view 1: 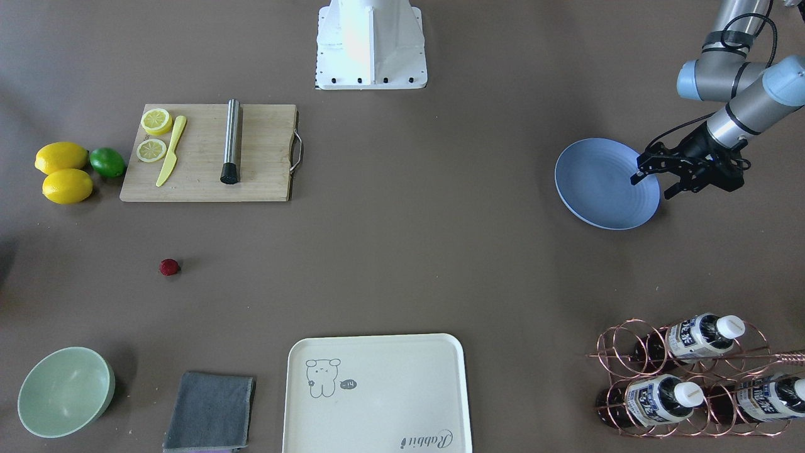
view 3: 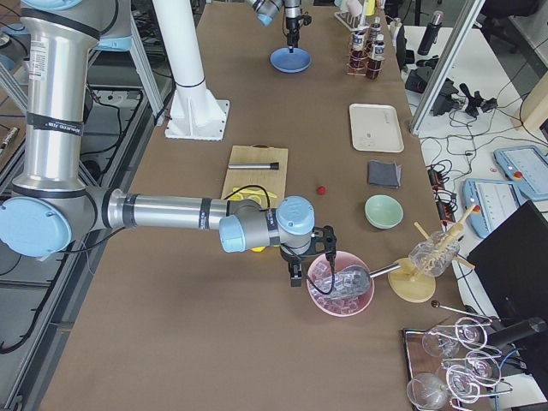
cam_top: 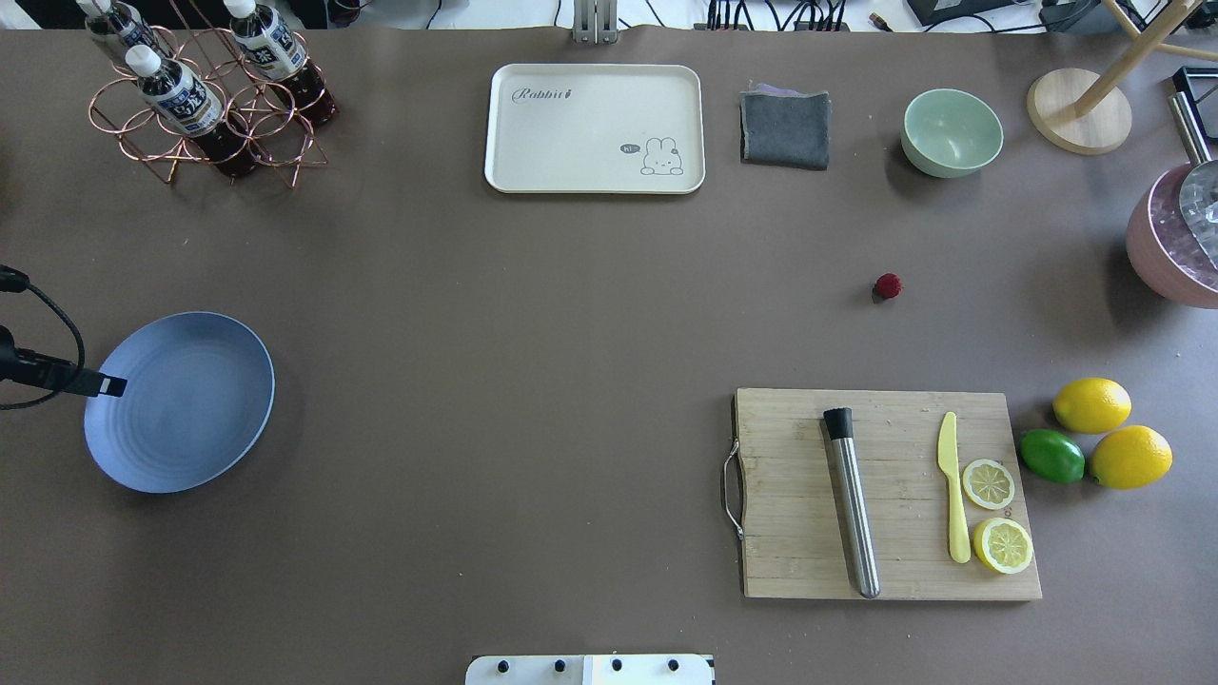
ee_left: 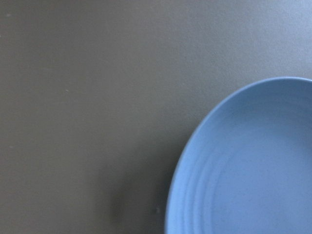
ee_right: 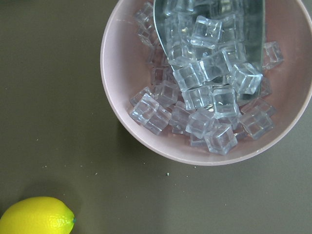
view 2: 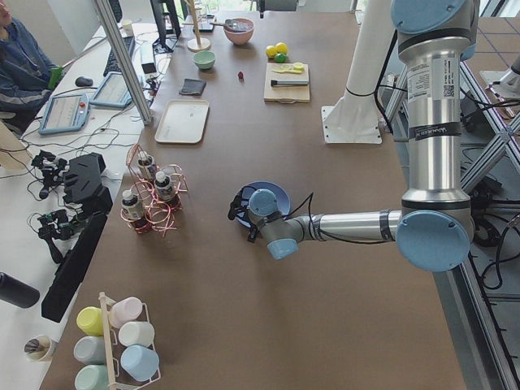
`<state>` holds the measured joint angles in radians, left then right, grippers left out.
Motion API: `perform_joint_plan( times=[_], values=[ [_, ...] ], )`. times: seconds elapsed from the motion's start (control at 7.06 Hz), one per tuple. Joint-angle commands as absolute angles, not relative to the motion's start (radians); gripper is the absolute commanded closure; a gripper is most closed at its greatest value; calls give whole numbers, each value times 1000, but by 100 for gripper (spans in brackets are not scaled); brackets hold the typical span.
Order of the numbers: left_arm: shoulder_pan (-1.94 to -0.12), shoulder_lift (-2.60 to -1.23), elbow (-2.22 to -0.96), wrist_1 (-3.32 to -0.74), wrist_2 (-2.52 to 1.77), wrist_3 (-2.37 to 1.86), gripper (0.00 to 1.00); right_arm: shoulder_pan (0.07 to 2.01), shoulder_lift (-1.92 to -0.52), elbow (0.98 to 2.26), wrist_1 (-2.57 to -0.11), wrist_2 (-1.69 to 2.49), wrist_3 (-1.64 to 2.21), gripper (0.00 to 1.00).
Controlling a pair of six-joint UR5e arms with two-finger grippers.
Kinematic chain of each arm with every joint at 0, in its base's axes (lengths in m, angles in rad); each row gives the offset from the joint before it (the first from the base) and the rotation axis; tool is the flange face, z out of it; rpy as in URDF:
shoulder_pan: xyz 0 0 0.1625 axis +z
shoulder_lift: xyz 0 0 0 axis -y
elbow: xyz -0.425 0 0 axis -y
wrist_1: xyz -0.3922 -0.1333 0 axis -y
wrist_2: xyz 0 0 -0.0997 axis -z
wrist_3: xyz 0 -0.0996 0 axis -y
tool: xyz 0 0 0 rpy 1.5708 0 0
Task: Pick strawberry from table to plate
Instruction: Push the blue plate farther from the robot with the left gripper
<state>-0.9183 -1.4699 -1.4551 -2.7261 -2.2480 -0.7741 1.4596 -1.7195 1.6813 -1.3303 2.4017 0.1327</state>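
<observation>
The strawberry [view 1: 168, 267] [cam_top: 888, 285] is a small dark red berry lying alone on the brown-grey table [view 1: 402, 251], between the cutting board and the green bowl. The blue plate [view 1: 597, 182] [cam_top: 181, 409] sits far across the table and holds nothing. My left gripper [view 1: 651, 187] hovers over the plate's outer rim with its fingers apart and the rim between them. The left wrist view shows part of the plate [ee_left: 253, 165] and bare table. My right gripper [view 3: 300, 272] shows in the exterior left and right views, beside the pink bowl; I cannot tell whether it is open or shut.
A wooden cutting board [view 1: 207, 154] carries a steel muddler, a yellow knife and lemon slices. Beside it lie two lemons [view 1: 63, 171] and a lime. A cream tray [view 1: 377, 393], grey cloth [view 1: 210, 412], green bowl [view 1: 63, 390], bottle rack [view 1: 685, 377] and pink bowl of ice [ee_right: 204, 83] stand around.
</observation>
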Motion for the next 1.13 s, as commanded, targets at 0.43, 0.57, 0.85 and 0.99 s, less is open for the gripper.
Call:
perform_joint_plan(
  times=[0.43, 0.57, 0.85, 0.99],
  values=[
    [-914, -1521, -1471, -2717, -2253, -785, 100, 1460, -1720, 1683, -1330, 2399, 130, 0],
    [-914, -1564, -1476, -2697, -2255, -793, 100, 1459, -1720, 1681, -1330, 2399, 130, 0],
    [-914, -1738, -1486, -2570, -2255, -931, 100, 1459, -1720, 1683, -1330, 2399, 130, 0],
    [-904, -1846, -1485, -2459, -2249, -937, 100, 1459, -1718, 1683, -1331, 2399, 135, 0]
  ],
)
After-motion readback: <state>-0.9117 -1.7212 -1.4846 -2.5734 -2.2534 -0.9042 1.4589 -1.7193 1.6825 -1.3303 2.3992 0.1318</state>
